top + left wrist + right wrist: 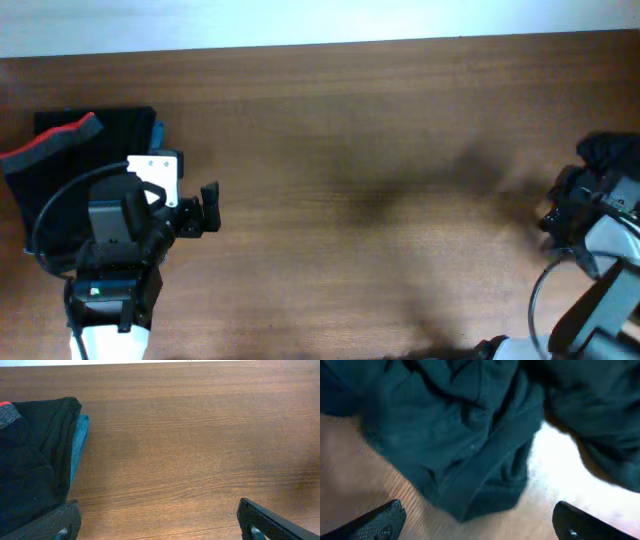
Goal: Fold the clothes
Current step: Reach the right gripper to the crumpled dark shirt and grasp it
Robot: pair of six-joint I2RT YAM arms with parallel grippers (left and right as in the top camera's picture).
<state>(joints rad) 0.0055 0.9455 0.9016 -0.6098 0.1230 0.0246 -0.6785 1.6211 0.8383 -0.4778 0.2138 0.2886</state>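
Jaws flung wide on both arms, and nothing is caught in either pair. On the left arm, the left jaws hang spread above the bare wooden counter. Just to their left sits a folded stack of soft, matte black cloth, squared up neatly. A red-and-grey waistband curls across its far corner. A blue edge peeks out under the top layer on the side nearest the jaws. In the left wrist view, the stack's near corner runs right down to the fingertip at lower left. Touching or merely overlapping, I can't say from this angle. Between the two tips there is only wood grain. Over on the far side, the right arm sits at the counter's right edge, its right jaws likewise released. Ahead of them lies a crumpled garment, dark and bunched into deep folds and ridges. The right wrist view is blurred, but the lowest fold droops toward the gap between the tips and ends short of both. From overhead, only a dark scrap of it shows beyond the arm.
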